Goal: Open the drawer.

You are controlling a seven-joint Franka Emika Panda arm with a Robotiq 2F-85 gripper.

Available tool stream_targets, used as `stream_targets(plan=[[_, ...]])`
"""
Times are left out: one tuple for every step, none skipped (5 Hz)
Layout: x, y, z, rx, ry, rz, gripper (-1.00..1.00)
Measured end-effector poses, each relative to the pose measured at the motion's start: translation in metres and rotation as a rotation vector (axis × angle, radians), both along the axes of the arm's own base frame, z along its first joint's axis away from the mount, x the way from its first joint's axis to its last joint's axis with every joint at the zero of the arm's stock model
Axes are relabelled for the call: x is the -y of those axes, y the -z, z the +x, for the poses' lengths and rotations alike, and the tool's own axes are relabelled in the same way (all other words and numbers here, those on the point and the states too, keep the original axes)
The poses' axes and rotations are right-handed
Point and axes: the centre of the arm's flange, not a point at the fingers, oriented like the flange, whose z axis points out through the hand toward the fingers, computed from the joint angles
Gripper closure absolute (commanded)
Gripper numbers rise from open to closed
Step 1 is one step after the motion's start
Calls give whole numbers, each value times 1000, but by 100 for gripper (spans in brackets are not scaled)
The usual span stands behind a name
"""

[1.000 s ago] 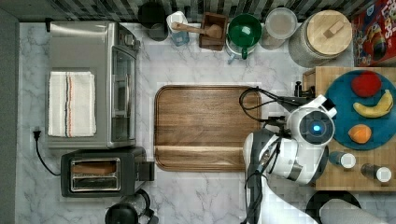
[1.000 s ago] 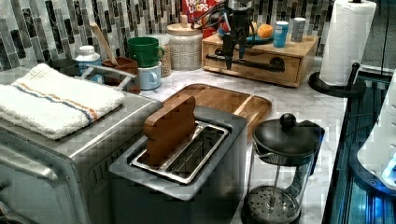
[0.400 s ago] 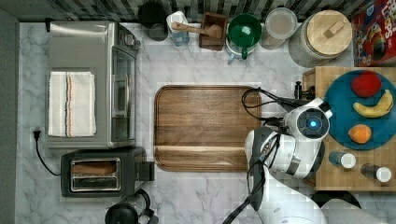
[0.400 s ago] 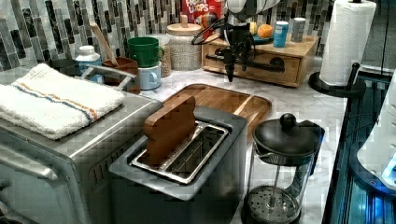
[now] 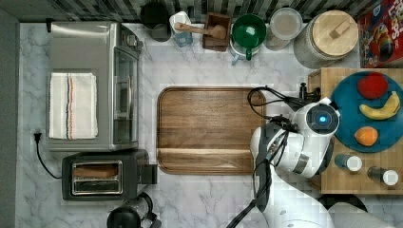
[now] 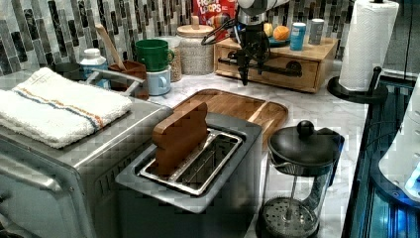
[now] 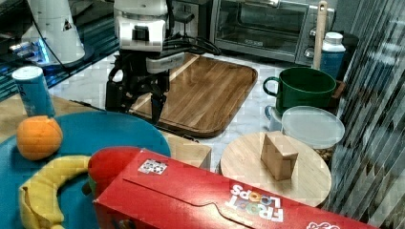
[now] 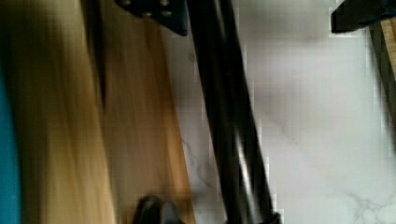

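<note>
"FROOT LOOPS" is read in white letters, upside down, on the red cereal box in the right view. "LOOPS" is partly read on the same box in the left view, and part of it on the box in the top view. No other text is legible.

One toaster oven, with one folded towel on top. One toaster, one French press, one walnut tray. Two mugs: one green and one pale blue. Two lidded jars. One cereal box. One blue plate bears one banana, one orange and one red fruit. Two shakers. One paper towel roll.
</note>
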Motion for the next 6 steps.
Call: stream_targets(plan=[[-3, -2, 3, 11, 44, -9, -100], [-7, -2, 4, 57, 131, -32, -100], [-24, -2, 4, 50, 100, -63, -100], [-54, -1, 3, 63, 80, -57, -100], [-92, -2, 1, 78, 100, -46, -100], [-137, -1, 4, 77, 51, -28, -100]])
